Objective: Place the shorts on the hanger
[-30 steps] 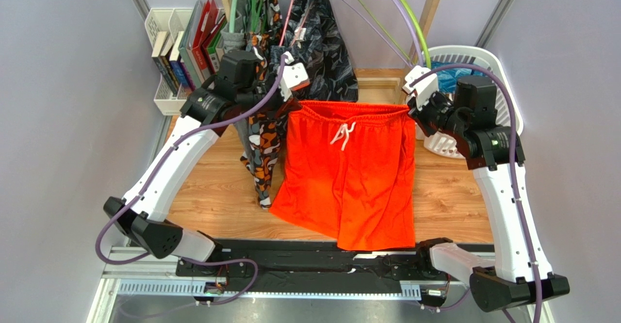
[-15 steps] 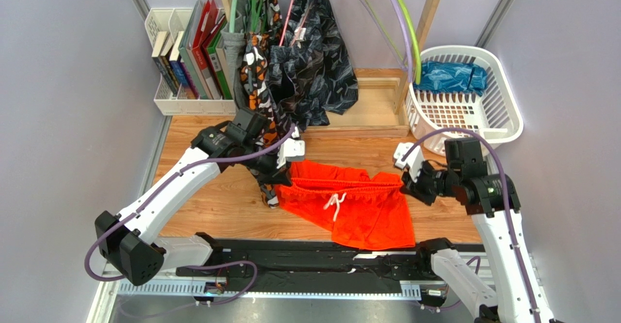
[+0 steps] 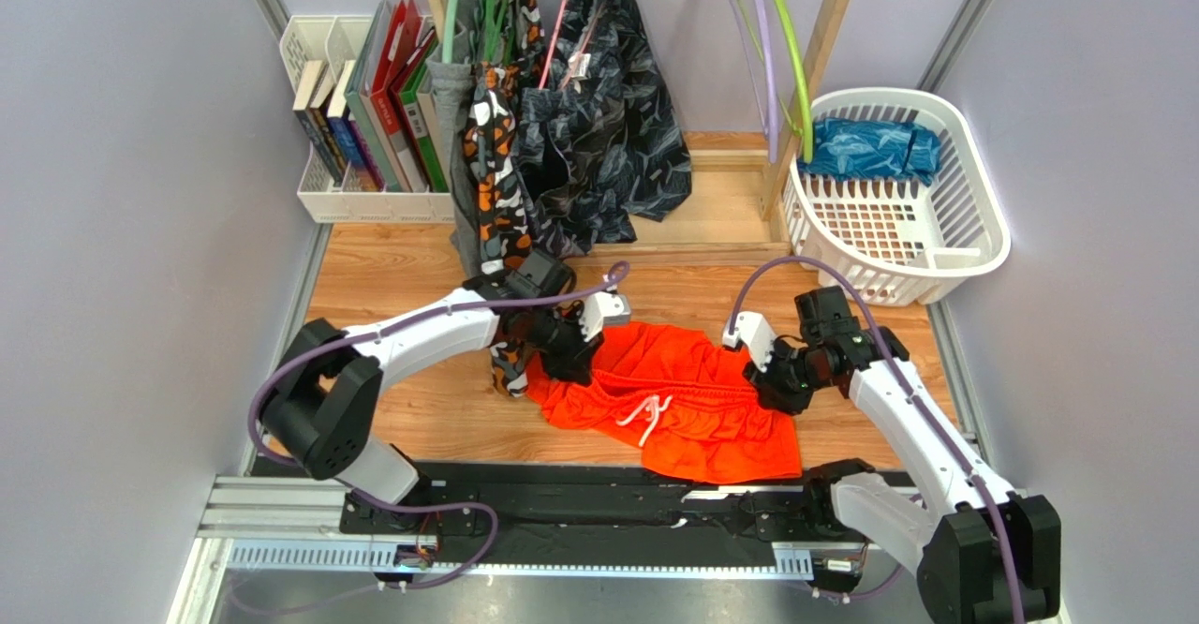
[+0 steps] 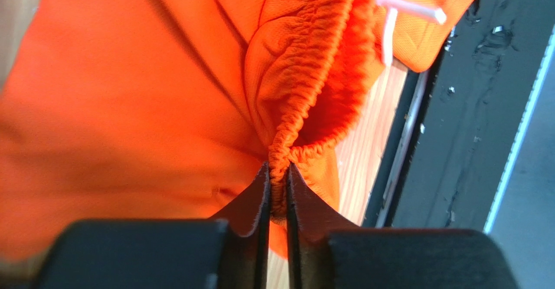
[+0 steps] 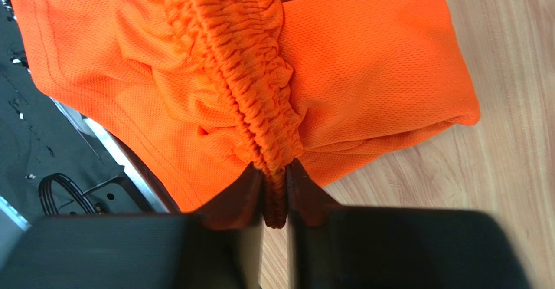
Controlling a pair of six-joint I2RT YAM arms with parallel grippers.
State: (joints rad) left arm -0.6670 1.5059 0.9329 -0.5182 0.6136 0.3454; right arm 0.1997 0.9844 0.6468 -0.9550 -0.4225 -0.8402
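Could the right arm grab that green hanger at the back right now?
Probably not as things stand: the right gripper is clamped on the shorts at the waistband, low on the table, while the hanger hangs at the back. It would have to let go first.

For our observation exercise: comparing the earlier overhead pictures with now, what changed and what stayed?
Both arms lowered the shorts, earlier raised and spread, onto the table, now bunched. The left gripper and right gripper stay clamped on the waistband; basket and books unmoved.

Left gripper [image 4: 277, 188] pinching the shorts [image 4: 130, 107]

Its black fingers [image 4: 251, 201] clamp the gathered waistband; white drawstring [image 4: 404, 9] at upper right.
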